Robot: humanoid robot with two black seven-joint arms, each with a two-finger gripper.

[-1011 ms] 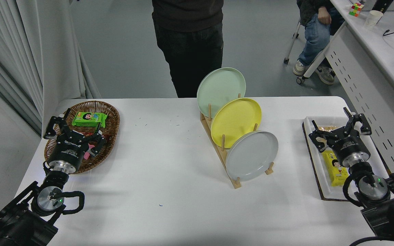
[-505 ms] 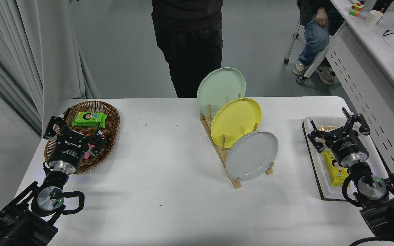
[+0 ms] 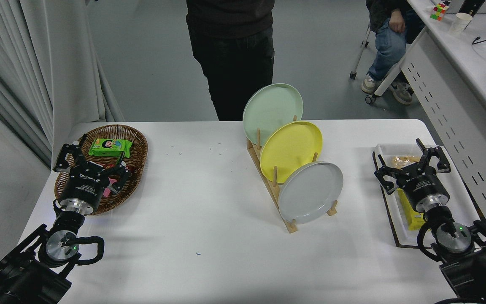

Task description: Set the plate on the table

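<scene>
Head view
Change since a second ago: the right tool [image 3: 411,162] has shifted a little toward the left and toward the near side over the white tray [image 3: 458,192]; the plates, the rack and the left arm are as they were.
Right tool: fingers spread wide apart, holding nothing, hanging above the tray's far half and over the yellow snack packet [image 3: 409,213] that lies in it.
Left tool: [image 3: 89,158] parked at the lower left, fingers spread, empty, over the near rim of the wicker basket [image 3: 139,143].
Plate: the grey plate [image 3: 310,192] stands tilted on edge in the nearest slot of the wooden rack [image 3: 268,181], its face turned toward the right, well apart from the right tool.
Other plates: the yellow plate [image 3: 291,150] stands in the slot behind it, the pale green plate [image 3: 272,109] in the farthest slot; each overlaps the one behind.
Bench: the white bench [image 3: 201,211] carries rack, basket and tray.
Basket: holds a green packet [image 3: 110,147].
Tray: sits at the bench's right edge.
Far side: a person in dark clothes [image 3: 230,50] stands behind the bench; another person sits at the upper right [image 3: 388,38].
</scene>
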